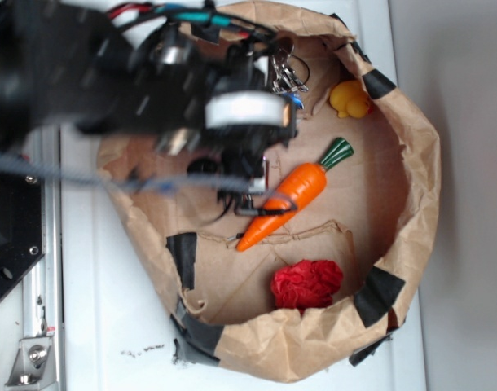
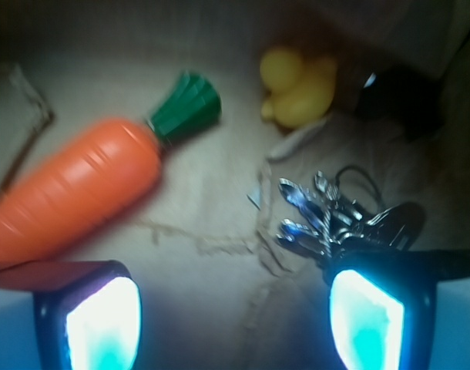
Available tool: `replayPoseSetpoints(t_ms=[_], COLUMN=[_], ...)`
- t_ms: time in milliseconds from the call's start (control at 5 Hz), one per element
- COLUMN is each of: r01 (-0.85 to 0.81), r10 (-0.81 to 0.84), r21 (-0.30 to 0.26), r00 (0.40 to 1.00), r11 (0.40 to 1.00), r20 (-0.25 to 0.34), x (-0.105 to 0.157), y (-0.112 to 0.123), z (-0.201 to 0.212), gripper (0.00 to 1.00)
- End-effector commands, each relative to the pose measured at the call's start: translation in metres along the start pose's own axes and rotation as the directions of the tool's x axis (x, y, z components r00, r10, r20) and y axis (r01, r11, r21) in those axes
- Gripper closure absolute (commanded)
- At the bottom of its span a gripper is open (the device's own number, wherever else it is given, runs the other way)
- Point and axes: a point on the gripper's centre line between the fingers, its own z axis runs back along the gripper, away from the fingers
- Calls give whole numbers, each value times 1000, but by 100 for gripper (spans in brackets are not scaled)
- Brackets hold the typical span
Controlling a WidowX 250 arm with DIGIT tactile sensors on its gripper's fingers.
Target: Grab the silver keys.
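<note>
**Keys off to the right jaw, not yet between the fingers**

White tabletop [image 1: 94, 326] carries a brown paper bag [image 1: 411, 187] rolled down into a shallow basin, patched with black tape. On its floor lie an orange toy carrot [image 1: 285, 204], a yellow rubber duck [image 1: 350, 99] and a red crumpled ball [image 1: 307, 283]. The silver keys [image 2: 339, 216] rest near the bag's far rim, close to the duck — in the exterior view they are only partly seen [image 1: 288, 72], beyond the blurred black arm.

From the wrist view the gripper [image 2: 235, 320] stands wide apart, both glowing pads at the bottom edge and nothing held between them. The bunch lies just ahead of the right finger [image 2: 366, 320], its ring end seemingly overlapping that finger's front edge; whether metal touches the finger cannot be told. The carrot sits ahead of the left finger, well apart from the keys.

The bunch's long axis runs roughly crosswise to the camera's forward direction: the blades fan toward the middle of the view, the rings trail toward the right edge. The gap between the jaws is centred on bare paper — so the coming move likely calls for a shift toward the right and a little forward, bringing the keys into the gap before closing. A straight descent would probably land the right finger on the rings.
</note>
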Motion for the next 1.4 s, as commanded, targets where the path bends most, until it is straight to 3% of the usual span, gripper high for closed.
replayPoseSetpoints(t_ms=[0,400,1200], r01=[0,5,-34], r10=[0,-15,13], r21=[27,106,183], r00=[1000,996,993], r11=[1000,994,982], r20=[15,92,114], x=[5,1,12], y=[28,22,29], z=[14,-1,-21], gripper=[0,0,0])
